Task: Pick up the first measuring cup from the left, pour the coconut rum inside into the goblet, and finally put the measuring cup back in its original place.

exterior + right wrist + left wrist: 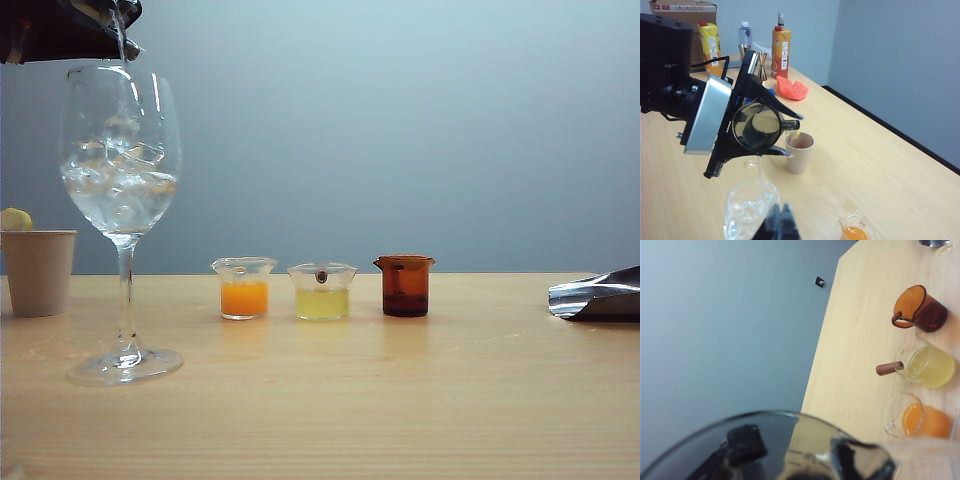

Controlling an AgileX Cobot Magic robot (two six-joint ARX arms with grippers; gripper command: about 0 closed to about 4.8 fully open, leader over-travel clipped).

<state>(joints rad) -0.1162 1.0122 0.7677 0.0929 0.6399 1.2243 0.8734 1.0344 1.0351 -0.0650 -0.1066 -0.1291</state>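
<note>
Right wrist view: your left gripper [757, 131], clamping the smoky grey measuring cup [756, 127], is pouring clear rum [760, 170] into the tall stemmed goblet [747, 210]; right gripper [781, 222], fingers seemingly together, is idling; next, level the cup.

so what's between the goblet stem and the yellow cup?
The cup of orange liquid alone, in the exterior view, between goblet and yellow cup.

1. In the exterior view the left gripper [95, 30] is cut off by the top corner.
2. The right gripper [598, 296] is out of frame there.
3. The paper cup [37, 272] is clipped.
4. Carton labels in the right wrist view are unreadable.
</note>
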